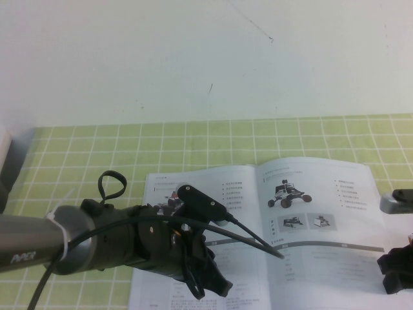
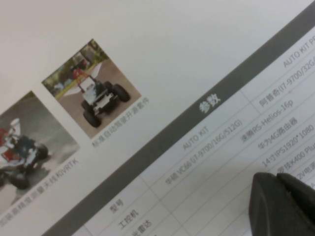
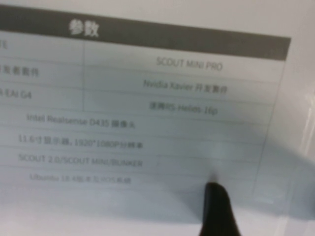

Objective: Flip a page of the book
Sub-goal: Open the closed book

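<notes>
L pincer (image 1: 210, 281) low over the book's (image 1: 258, 239) left-hand sheet, near edge of counter (image 1: 97, 155); fingers (image 2: 283, 204) look pressed together, nothing between them. R pincer (image 1: 395, 274) at the page's (image 1: 322, 219) outer right edge, down near the grey-barred table; can't tell if its fingers are apart or together. Book lies open, flat on green-grid counter, rover pic on right-hand page
</notes>
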Robot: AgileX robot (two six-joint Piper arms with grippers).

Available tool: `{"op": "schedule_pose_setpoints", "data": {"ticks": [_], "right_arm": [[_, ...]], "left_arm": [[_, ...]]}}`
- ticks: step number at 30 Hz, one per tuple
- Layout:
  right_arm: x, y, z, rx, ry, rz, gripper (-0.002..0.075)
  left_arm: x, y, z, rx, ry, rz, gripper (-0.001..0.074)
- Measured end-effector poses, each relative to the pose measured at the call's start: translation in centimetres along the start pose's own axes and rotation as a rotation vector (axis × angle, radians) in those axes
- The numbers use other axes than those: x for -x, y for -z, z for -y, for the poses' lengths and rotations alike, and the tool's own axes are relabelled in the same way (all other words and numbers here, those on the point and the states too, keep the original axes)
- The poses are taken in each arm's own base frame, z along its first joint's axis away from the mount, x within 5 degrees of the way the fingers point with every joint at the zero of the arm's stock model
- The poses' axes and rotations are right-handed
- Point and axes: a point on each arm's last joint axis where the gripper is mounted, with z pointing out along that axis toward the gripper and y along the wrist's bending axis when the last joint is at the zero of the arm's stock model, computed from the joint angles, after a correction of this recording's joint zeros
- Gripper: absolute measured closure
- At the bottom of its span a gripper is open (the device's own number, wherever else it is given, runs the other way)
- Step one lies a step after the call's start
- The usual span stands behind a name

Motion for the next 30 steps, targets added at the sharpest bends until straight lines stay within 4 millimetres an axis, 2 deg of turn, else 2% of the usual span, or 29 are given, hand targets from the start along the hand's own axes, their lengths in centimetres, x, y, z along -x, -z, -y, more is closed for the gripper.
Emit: {"op": "schedule_pose_setpoints", "data": {"ticks": [21,30], "right_arm": [[0.15,0.01,-0.44,0.048,-0.009,0.016,0.0312],[0.19,0.02,-0.59,0.065,0.002,0.021,0.0346]], "left_arm": [[0.00,0.00,0.00,0.000,0.001,0.000,0.0738],[0.00,0.00,0.00,0.000,0.001,0.000,0.0738]]}}
